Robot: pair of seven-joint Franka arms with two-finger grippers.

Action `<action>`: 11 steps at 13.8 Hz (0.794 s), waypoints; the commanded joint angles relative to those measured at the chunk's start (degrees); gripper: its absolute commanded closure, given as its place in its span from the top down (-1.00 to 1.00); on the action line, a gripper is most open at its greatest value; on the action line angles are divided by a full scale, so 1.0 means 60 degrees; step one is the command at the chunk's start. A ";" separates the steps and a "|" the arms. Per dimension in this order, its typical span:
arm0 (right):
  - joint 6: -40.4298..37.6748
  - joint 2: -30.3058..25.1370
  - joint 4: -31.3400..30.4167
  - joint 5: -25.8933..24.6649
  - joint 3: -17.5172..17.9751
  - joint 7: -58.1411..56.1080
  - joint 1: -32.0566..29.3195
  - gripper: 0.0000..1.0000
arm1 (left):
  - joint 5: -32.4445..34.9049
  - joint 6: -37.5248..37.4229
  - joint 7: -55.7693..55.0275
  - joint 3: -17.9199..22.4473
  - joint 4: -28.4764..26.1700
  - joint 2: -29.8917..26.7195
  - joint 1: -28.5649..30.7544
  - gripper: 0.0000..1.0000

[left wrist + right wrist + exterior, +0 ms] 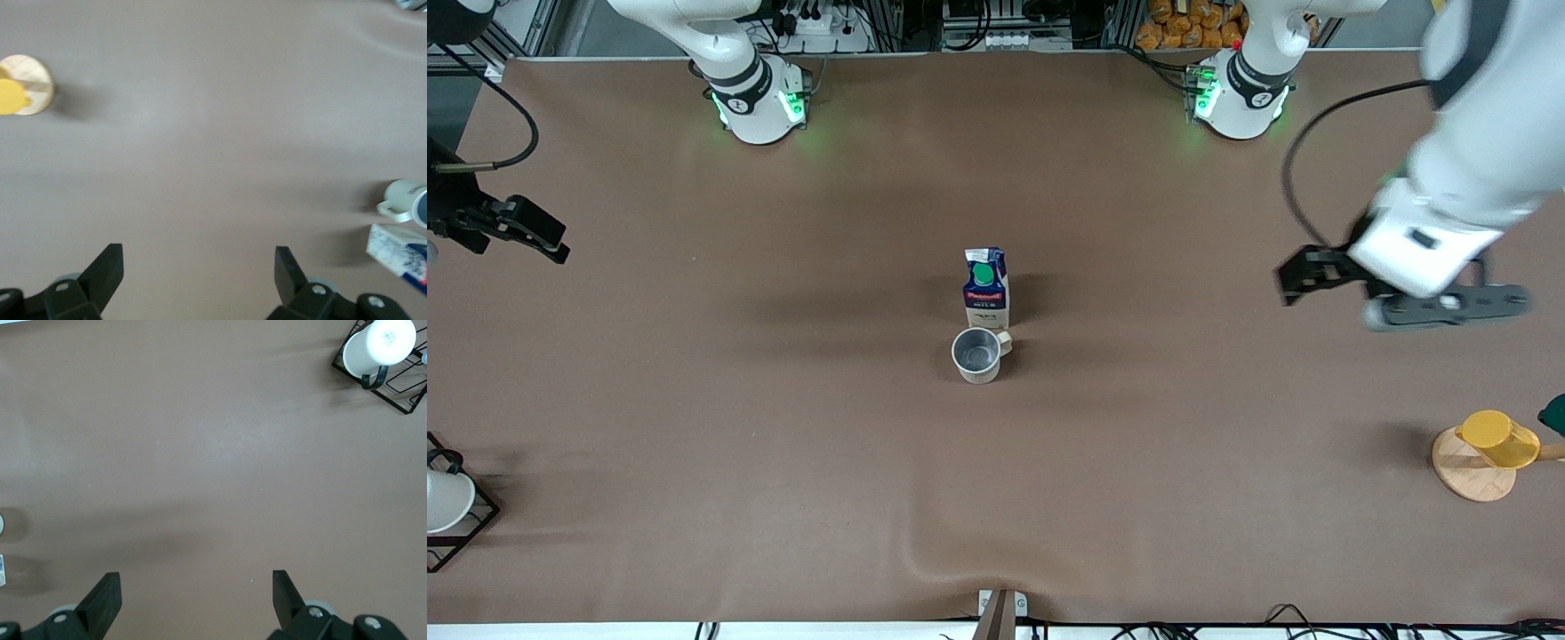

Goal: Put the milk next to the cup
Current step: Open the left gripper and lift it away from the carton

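The milk (986, 289), a dark blue carton with a green cap and red label, stands upright at mid-table. The cup (978, 354), a cream mug with a grey inside, stands close beside it, nearer to the front camera. Its handle points toward the left arm's end. My left gripper (1307, 274) is open and empty over bare table toward the left arm's end, well apart from both. Its wrist view shows the cup (405, 199) and milk (399, 249) at the edge. My right gripper (529, 233) is open and empty, over the table at the right arm's end.
A yellow cup (1498, 437) hangs on a wooden stand (1467, 476) at the left arm's end, near the front. A white cup (445, 500) sits in a black wire rack (476, 520) at the right arm's end. The brown cloth has a fold (934, 564) near the front edge.
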 commanded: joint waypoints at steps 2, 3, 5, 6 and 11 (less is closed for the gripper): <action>-0.0195 0.0128 0.0267 -0.0112 -0.0013 0.0159 -0.0011 1.00 | 0.0143 -0.0481 0.1203 -0.0301 -0.0848 -0.0866 0.1104 1.00; -0.0195 0.0128 0.0266 -0.0112 -0.0013 0.0159 0.0003 1.00 | 0.0100 -0.0437 0.1571 -0.0302 -0.1141 -0.1101 0.1253 1.00; -0.0195 0.0128 0.0266 -0.0112 -0.0013 0.0159 0.0018 1.00 | 0.0100 -0.0335 0.1633 -0.0287 -0.1931 -0.1730 0.1269 1.00; -0.0195 0.0128 0.0266 -0.0112 -0.0013 0.0159 0.0003 1.00 | 0.0100 -0.0030 0.1619 -0.0287 -0.2472 -0.2110 0.1269 1.00; -0.0195 0.0128 0.0267 -0.0112 -0.0013 0.0159 0.0003 1.00 | 0.0012 -0.0012 0.1808 -0.0170 -0.2741 -0.2509 0.1487 1.00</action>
